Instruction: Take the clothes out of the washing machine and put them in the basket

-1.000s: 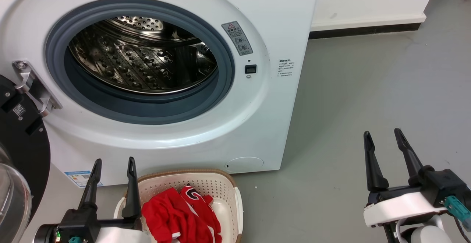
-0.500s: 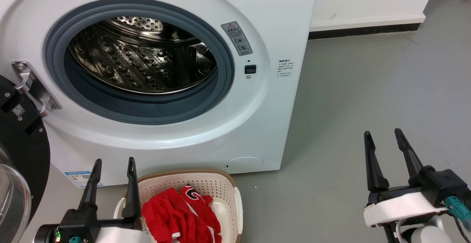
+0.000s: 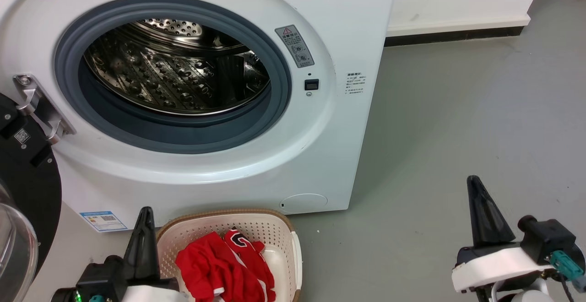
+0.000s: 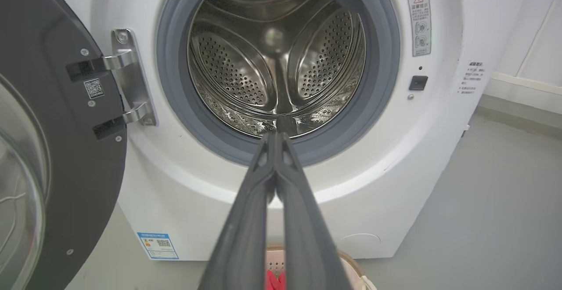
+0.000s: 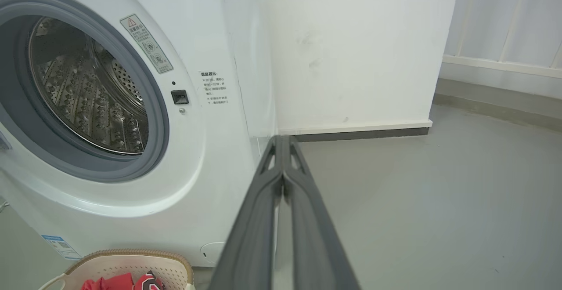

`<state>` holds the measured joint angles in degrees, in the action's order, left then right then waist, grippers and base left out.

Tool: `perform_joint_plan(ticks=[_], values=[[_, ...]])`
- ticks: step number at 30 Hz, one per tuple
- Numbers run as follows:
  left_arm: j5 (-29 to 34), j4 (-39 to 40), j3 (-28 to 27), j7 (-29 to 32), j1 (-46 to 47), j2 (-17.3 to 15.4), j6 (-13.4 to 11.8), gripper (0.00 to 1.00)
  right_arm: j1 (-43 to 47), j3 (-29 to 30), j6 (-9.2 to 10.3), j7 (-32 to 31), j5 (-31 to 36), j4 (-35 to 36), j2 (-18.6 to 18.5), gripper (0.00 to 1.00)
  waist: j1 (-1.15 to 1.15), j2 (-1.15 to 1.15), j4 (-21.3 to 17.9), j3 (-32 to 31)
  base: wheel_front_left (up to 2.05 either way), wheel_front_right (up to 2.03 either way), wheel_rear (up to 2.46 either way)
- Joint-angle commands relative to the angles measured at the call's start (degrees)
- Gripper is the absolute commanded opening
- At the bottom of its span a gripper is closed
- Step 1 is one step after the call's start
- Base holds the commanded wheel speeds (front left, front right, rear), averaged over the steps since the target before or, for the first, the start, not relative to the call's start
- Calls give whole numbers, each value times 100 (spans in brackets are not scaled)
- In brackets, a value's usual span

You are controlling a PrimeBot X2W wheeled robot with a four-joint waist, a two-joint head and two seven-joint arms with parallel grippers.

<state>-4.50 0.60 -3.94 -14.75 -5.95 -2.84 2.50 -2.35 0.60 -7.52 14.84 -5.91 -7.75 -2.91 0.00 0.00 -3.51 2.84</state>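
Red clothes point(image 3: 215, 270) lie in cream basket point(image 3: 280, 238) | washing machine point(image 3: 320, 155) door point(image 3: 27, 192) open | left hand point(image 3: 146, 211) pressed together | right hand point(image 3: 473, 180) pressed together

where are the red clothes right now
In the head view the clothes lie inside the basket at bottom centre, on the floor before the washing machine.

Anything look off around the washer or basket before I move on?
Nothing stands out. The red clothes lie inside the basket, the washing machine drum shows bare steel, and its door hangs open on its hinge. Both the left gripper and right gripper are shut on nothing.
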Motion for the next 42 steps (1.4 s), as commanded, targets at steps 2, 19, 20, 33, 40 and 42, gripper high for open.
perform_joint_plan(ticks=[2, 19, 20, 33, 40, 42], values=[[-377, -19, -17, 88, 72, -2, 23, 0, -37, -2, 0, -58, -391, 46, -9, 0, 0, 0, 9, -6, 0, 0, 0], [-2266, -332, -75, 546, 339, -3, 131, 0, -138, 38, 1, -452, -2337, -107, -88, 0, 0, 0, 56, -43, 0, 0, 0], [-2365, -349, -78, 570, 355, -4, 138, 0, -142, 41, 1, -475, -2437, -115, -91, 0, 0, 0, 59, -45, 0, 0, 0], [-3560, -553, -113, 861, 521, -4, 208, 0, -200, 86, 1, -735, -3642, -204, -121, 0, 0, 0, 95, -72, 0, 0, 0], [-4139, -653, -130, 1002, 611, -5, 243, 0, -220, 115, 2, -870, -4221, -245, -132, 0, 0, 0, 115, -87, 0, 0, 0], [-4296, -679, -134, 1042, 625, -5, 254, 0, -223, 123, 2, -904, -4380, -257, -134, 0, 0, 0, 121, -91, 0, 0, 0]])
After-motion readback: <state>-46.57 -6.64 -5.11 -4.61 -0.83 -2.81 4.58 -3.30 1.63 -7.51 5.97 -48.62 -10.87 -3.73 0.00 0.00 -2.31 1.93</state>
